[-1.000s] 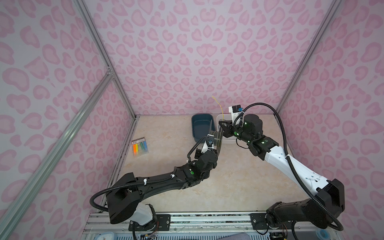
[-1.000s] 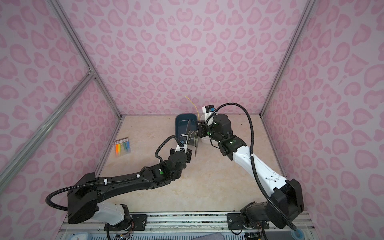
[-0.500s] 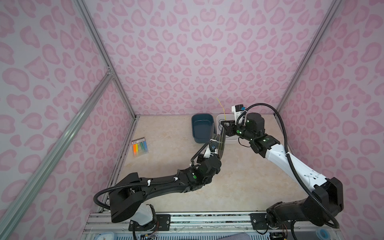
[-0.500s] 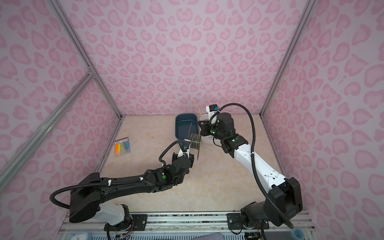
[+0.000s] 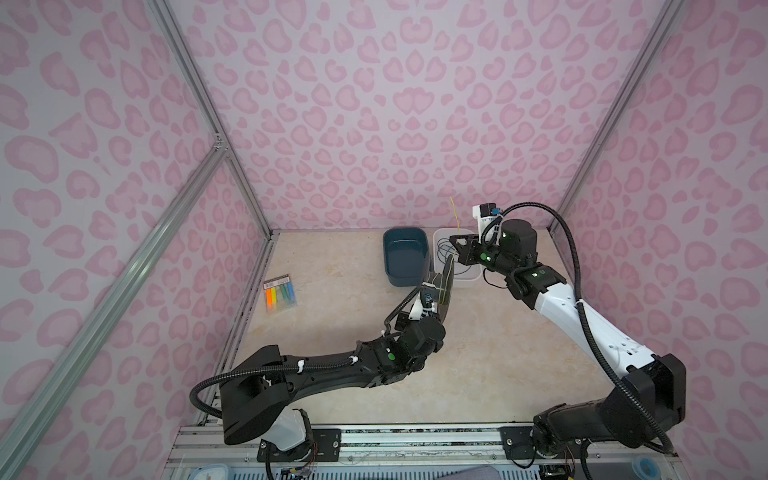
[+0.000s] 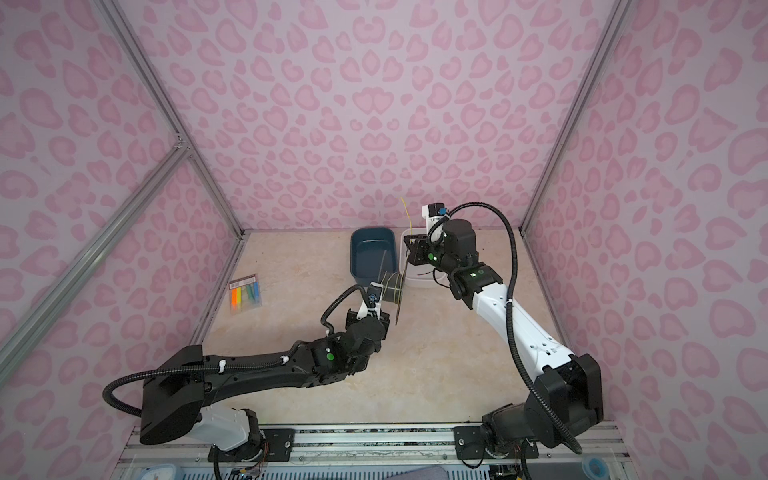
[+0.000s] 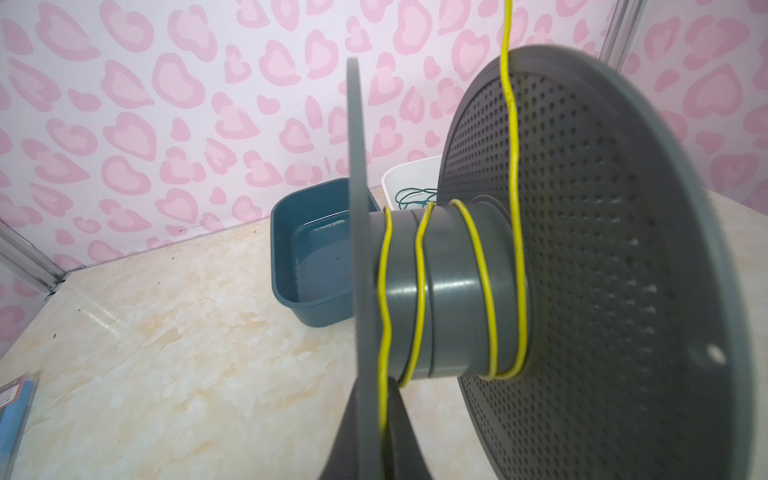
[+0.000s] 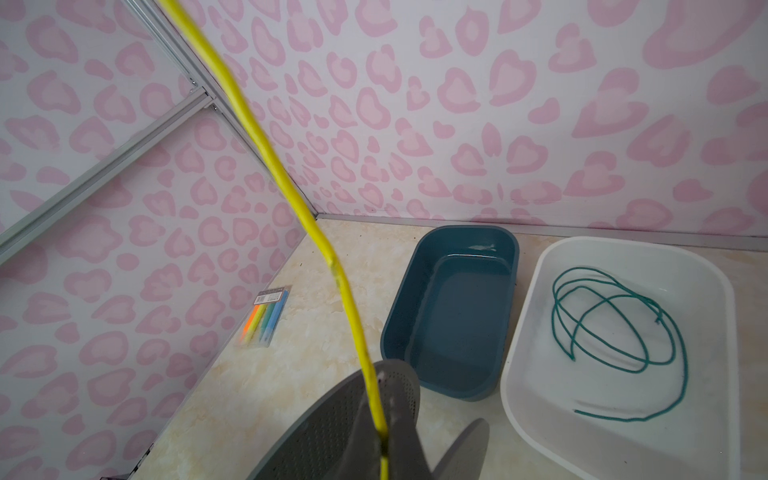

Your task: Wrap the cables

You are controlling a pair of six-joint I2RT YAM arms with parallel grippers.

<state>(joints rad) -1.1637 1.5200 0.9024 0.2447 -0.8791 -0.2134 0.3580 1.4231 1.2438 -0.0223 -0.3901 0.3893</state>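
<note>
Both grippers are closed on something. The left gripper (image 7: 371,428) pinches the rim of the thinner flange of a grey spool (image 7: 449,282) and holds it off the table (image 5: 332,257) with the hub roughly level. Four loose, spaced turns of the yellow wire (image 7: 513,124) sit on that hub. From the last turn, beside the big perforated flange, the wire climbs out of the left wrist view.

In a top view the wire reaches the right gripper (image 5: 457,247), which hovers just above and behind the spool. The right gripper's fingers are nipped tight on the wire, and a short tail stands up above them.

Just behind the spool is a blue bin (image 5: 386,249) (nothing in it). A white bin (image 8: 523,353) touches its side, under the right gripper, and holds a loose green cord (image 8: 555,307). A packet of coloured pens (image 5: 280,293) lies well apart, near the left wall.
</note>
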